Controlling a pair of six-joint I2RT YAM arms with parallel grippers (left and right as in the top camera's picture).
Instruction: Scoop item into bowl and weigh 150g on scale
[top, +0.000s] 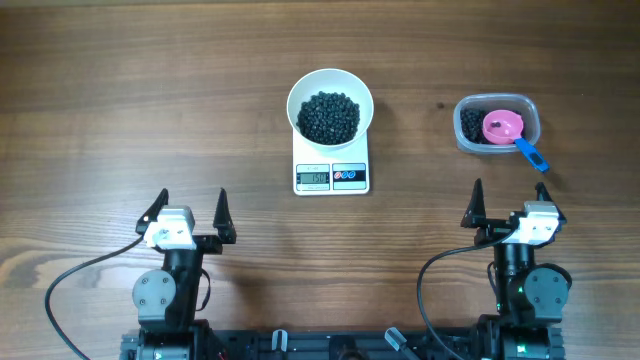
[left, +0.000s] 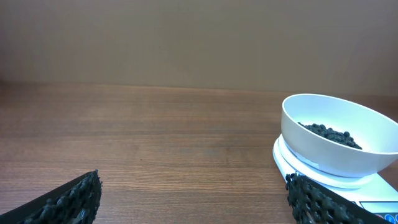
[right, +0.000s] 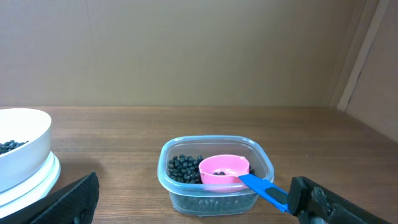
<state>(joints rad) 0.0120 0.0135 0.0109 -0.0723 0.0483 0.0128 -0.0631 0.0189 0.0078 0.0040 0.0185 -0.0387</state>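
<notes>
Brown wood-grain table (top: 110, 90) fills the overhead view, with a plain tan wall behind it in both wrist views. At the middle of the table the black beans (top: 329, 116) lie as a loose heap in the bottom of the white bowl (top: 303, 88), and the bowl sits squarely on the white scale (top: 322, 163), whose display (top: 314, 178) is lit and faces the robot. Its digits are too small to read with any certainty, so whether it shows the 150 g target cannot be told. Well to the right stands the clear plastic tub (top: 463, 130), with some of the same beans in it and the pink scoop (top: 502, 125) lying inside, its blue handle (top: 531, 156) sticking out over the near rim. In the right wrist view the cup of the scoop looks almost empty (perhaps 1 or 2 beans in it). The left gripper (top: 192, 195) and the right gripper (top: 515, 200) both sit near the front edge, well apart from bowl, scale and tub, each with its 2 fingers spread wide and nothing between them. Judging by this layout, the scooping seems to be done: a fair portion is in the bowl, the bowl is on the scale, and the scoop is laid down. What is probably left is only to check the reading, then add or remove a few beans if it is off.
</notes>
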